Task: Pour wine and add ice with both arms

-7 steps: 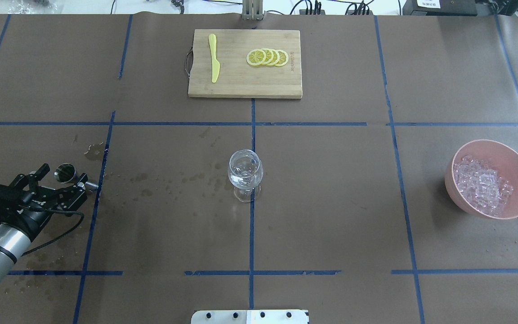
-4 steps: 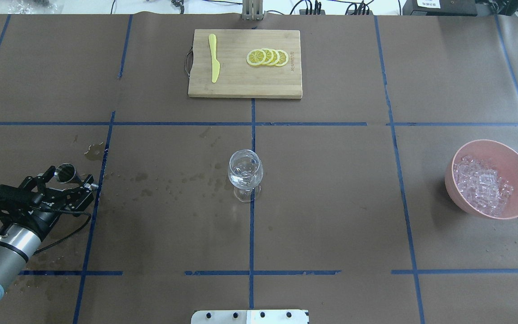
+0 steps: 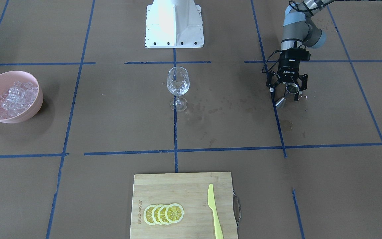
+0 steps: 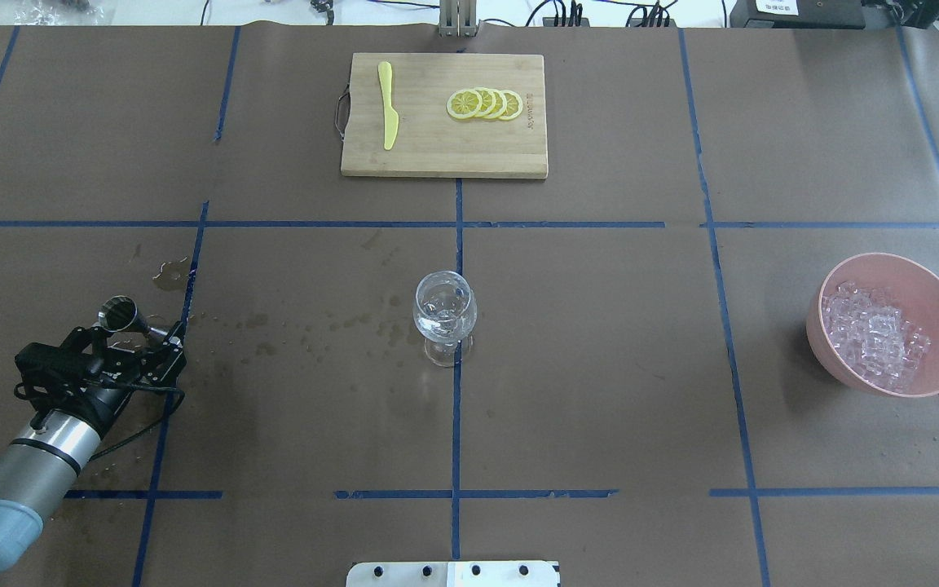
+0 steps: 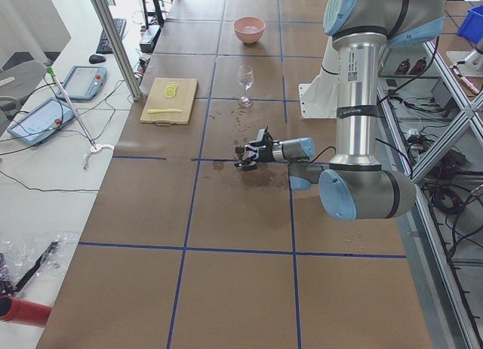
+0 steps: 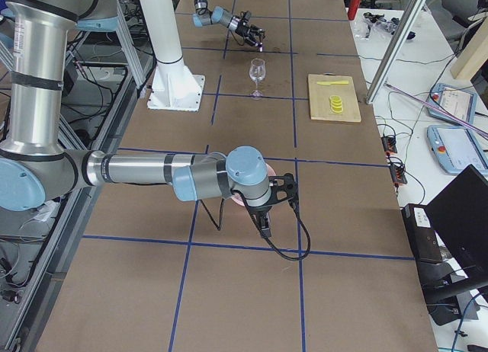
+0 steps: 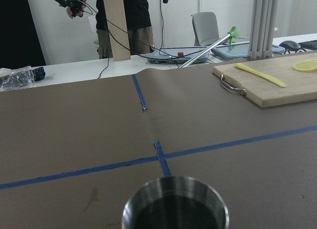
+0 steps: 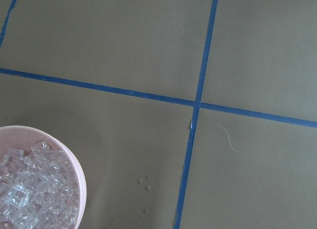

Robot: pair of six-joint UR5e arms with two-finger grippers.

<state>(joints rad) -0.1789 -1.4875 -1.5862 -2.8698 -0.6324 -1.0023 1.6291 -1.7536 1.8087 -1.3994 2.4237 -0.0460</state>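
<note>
At the table's [image 4: 600,367] left edge, the left gripper [image 4: 142,341] is open around a steel jigger [image 4: 123,314], the cup's open mouth facing up just ahead of the wrist camera; what it contains cannot be made out. A stemmed glass [image 4: 445,314] stands upright at the middle of the table on the blue tape line, with the wine [image 3: 178,89] a faint, colourless pool in its bowl. Wet spots [image 4: 315,334] mark the brown paper between jigger and glass. Near the right edge, the ice [image 4: 873,334] lies heaped in a pink bowl [image 4: 938,302]. The right gripper [image 6: 264,219] hangs just beside that bowl, its fingers apart. At the middle of the far edge, a cutting board [image 4: 437,155] carries four overlapping lemon slices [image 4: 486,103] and a yellow knife [image 4: 388,106].
</note>
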